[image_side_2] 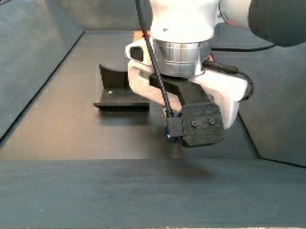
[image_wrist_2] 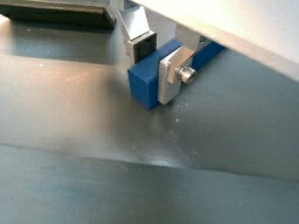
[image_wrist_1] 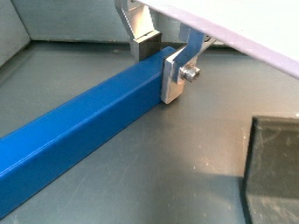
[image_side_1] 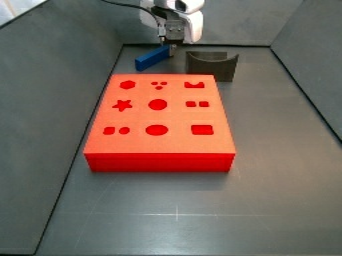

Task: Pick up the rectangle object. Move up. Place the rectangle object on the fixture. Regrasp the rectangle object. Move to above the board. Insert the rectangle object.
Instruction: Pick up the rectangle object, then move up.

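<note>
The tool (image_wrist_1: 162,59) is sitting low at one end of the small solid blue rectangular bar (image_wrist_1: 82,118), its silver plates straddling the bar's width, seemingly narrowing onto it. The bar is lying flat on the grey floor, its long axis running away from the tool.

Pincer (image_wrist_1: 160,68) low at floor; fixture (image_side_1: 214,63) near, board (image_side_1: 158,115) beside.

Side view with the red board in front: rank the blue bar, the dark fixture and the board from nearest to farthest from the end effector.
The end effector is at the far end of the floor.
1. Rectangle object: between the fingers.
2. Fixture: just beside it.
3. Board: toward the camera.
</note>
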Available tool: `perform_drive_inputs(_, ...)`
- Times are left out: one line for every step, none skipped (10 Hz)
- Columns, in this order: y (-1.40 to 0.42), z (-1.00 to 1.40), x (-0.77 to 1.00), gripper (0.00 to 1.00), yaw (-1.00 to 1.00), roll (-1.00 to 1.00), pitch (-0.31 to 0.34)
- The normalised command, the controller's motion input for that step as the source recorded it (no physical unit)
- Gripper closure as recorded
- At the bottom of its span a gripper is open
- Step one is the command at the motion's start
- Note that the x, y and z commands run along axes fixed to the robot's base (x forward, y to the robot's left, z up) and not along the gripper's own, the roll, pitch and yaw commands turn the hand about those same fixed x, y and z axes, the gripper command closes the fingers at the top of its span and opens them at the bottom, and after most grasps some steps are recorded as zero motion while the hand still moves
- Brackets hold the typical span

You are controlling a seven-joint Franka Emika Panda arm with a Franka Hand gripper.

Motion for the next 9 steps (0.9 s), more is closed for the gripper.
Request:
perform_drive_inputs(0.0, 0.0, 0.0, 1.0, 0.0, 0.0, 0.0)
perform_drive_inputs(0.0, 0.0, 0.0, 1.0, 0.0, 0.0, 0.0)
perform_drive_inputs(0.0, 0.0, 0.0, 1.0, 0.0, 0.0, 0.0)
perform_drive_inputs(0.0, 0.0, 0.0, 1.0, 0.0, 0.0, 0.0)
perform_drive_inputs(0.0, 0.0, 0.0, 1.0, 0.0, 0.0, 0.0)
perform_drive_inputs(0.0, 0.0, 0.0, 1.0, 0.0, 0.0, 0.0)
perform_drive_inputs(0.0, 0.0, 0.0, 1.0, 0.0, 0.0, 0.0)
perform_drive_inputs(0.0, 0.83, 0.0, 1.0, 0.0, 0.0, 0.0)
perform_drive_inputs(0.0, 0.77, 0.01, 1.0, -0.01, 0.0, 0.016)
